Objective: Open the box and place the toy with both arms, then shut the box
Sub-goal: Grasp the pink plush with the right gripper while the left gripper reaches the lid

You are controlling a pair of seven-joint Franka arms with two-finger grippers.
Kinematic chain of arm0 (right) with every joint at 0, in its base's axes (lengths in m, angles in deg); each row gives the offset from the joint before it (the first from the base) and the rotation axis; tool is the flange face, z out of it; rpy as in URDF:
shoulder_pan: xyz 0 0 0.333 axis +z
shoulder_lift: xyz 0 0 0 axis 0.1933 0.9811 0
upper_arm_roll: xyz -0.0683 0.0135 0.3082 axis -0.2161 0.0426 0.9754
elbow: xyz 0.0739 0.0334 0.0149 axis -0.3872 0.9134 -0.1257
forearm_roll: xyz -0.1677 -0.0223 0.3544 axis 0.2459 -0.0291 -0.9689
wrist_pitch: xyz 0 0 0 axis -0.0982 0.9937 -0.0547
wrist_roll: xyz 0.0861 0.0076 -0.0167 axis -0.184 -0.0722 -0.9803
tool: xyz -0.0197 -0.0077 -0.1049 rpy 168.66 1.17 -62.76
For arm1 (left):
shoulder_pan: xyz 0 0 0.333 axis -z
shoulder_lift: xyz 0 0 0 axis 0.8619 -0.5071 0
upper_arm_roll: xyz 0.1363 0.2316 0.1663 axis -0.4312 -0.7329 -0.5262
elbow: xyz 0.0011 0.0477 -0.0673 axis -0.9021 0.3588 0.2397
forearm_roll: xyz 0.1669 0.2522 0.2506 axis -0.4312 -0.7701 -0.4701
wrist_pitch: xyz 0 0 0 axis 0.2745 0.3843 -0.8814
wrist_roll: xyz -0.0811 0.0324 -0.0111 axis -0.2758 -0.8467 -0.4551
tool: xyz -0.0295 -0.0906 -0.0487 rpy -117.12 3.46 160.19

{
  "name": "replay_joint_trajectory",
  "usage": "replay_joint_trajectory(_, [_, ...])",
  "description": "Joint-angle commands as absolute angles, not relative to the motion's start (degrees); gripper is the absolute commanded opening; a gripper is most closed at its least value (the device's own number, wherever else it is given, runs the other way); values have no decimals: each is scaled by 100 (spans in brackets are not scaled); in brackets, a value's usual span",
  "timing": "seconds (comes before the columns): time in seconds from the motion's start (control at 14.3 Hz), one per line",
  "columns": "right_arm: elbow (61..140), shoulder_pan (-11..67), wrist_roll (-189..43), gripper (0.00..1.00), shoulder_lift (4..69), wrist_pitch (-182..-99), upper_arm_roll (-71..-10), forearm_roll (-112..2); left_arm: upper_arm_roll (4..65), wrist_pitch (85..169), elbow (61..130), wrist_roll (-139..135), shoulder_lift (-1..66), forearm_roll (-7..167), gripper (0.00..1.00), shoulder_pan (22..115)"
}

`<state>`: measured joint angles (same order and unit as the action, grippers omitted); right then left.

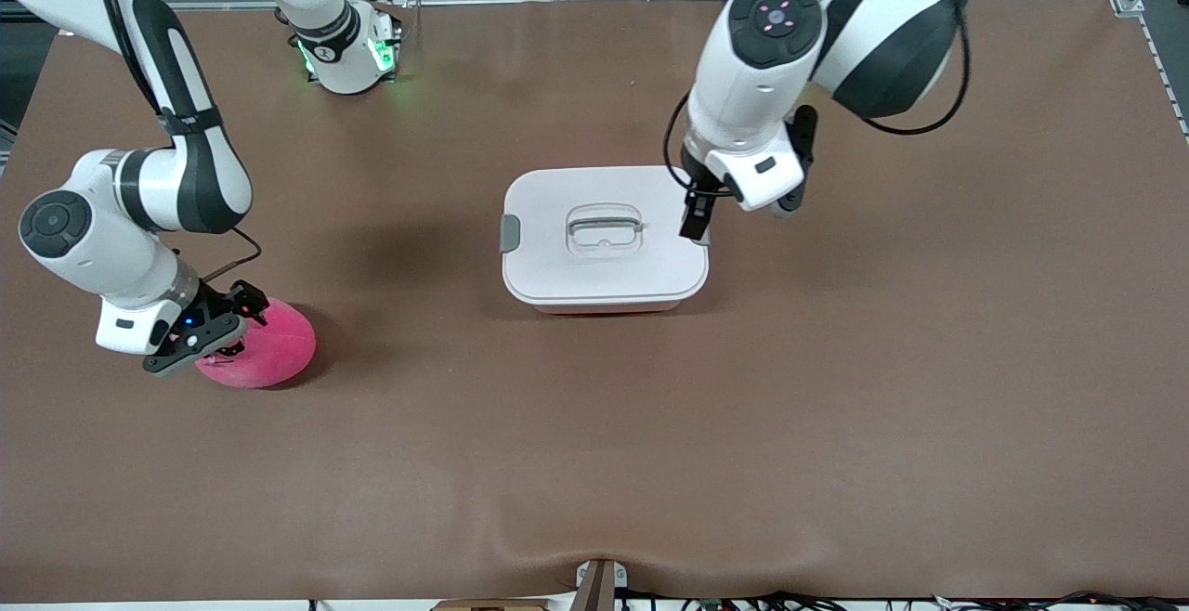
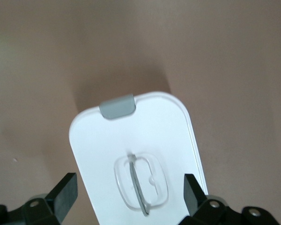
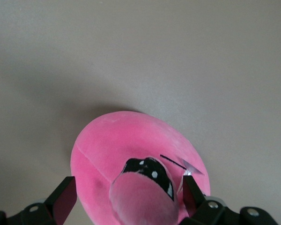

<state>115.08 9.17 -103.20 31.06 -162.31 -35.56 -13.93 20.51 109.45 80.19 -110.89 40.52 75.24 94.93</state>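
Toy between spread right gripper fingers.

Brown table; closed box mid-table, pink toy toward right arm's end

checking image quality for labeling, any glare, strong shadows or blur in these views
Front view: even light, a soft shadow on the table beside the box. Left wrist view: the white lid looks washed out. Right wrist view: the toy is soft, close to the lens.
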Motion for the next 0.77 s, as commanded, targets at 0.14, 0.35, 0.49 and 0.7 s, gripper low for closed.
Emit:
replay_joint_trajectory(0.14, [11494,851,-10341,95,3127,-16207,-3505,-1351,1997,11552,7955,-12033,3638,7602,100,9898])
replay_joint_trajectory(0.35, [11485,842,-10297,65,3145,-16032,-3505,-1351,1997,11868,7955,-12490,3374,7602,100,10092])
replay_joint_trajectory(0.49, [11476,833,-10279,42,3145,-15961,-3505,-1351,1997,12079,7955,-12754,3224,7602,100,10206])
replay_joint_trajectory(0.7, [11424,868,-10402,0,3145,-15482,-3513,-1333,1997,12151,7955,-13036,3057,7611,100,10311])
